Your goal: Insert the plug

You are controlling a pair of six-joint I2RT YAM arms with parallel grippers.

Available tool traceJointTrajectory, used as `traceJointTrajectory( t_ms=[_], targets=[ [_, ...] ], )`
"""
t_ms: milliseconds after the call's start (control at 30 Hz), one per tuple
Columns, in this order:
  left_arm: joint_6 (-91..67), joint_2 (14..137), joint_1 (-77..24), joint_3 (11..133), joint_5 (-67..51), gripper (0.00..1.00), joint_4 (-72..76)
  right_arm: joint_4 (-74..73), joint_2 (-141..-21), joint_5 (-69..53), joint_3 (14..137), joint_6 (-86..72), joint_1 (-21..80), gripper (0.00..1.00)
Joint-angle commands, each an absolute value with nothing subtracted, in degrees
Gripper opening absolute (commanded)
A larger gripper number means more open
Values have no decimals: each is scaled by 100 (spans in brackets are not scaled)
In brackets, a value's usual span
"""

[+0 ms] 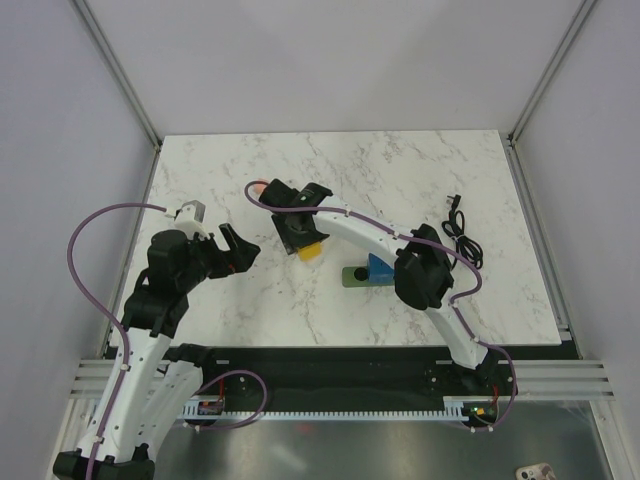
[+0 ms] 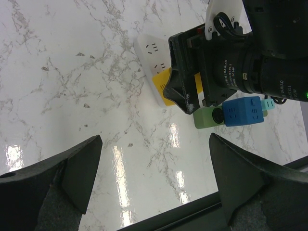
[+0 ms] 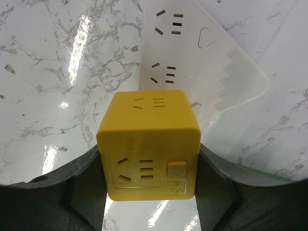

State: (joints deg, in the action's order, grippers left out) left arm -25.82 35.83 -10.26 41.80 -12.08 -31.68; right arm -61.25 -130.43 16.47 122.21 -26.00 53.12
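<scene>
Lowest in the top view, along the bottom edge of the marble surface (image 1: pixel 250 315): both arm bases, side by side. Just above them at left, the left arm (image 1: pixel 160 290), bent toward the middle of the frame. Left jaws spread wide, holding nothing. In the left wrist view, two dark fingers (image 2: pixel 72 168) in the lower corners, with bare marble between them.

Centre-right in the top view, partly under the right arm (image 1: pixel 430 275): the green power strip (image 1: pixel 352 276), lying flat. At its right end and touching it, the plug (image 1: pixel 381 266), bright blue and cube-shaped. Seated in a socket or only resting there: cannot tell. Same pair at the right of the left wrist view, with socket slots on the side of the plug (image 2: pixel 244 110) facing the camera. No jaws on the plug.

Just up and left of the green strip: the yellow block (image 1: pixel 311 250), with the right jaws closed on it. In the right wrist view, one dark finger (image 3: pixel 79 192) pressed against each side. Socket slots on the block's top and front faces, a small square button at the lower right of the front.

Beyond the block: a white power strip (image 3: pixel 192 53), flat on the surface, two socket groups showing. Touching the block or not: cannot tell.

At the right of the top view, well apart from the rest: a black cable (image 1: pixel 462 238), loosely coiled on the marble.
</scene>
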Motion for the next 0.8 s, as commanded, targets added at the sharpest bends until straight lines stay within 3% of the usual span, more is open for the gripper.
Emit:
traceJointTrajectory(
  t_ms=[0,767],
  targets=[
    [-2347,3525,-1046,4148,-1125,99,-3111,-6416,-12858,1828,12094,-2637,5309,0],
    [-2347,3560,-1046,4157,-1187,99,-3094,-6407,-12639,1802,12103,-2549,5300,0]
  ],
)
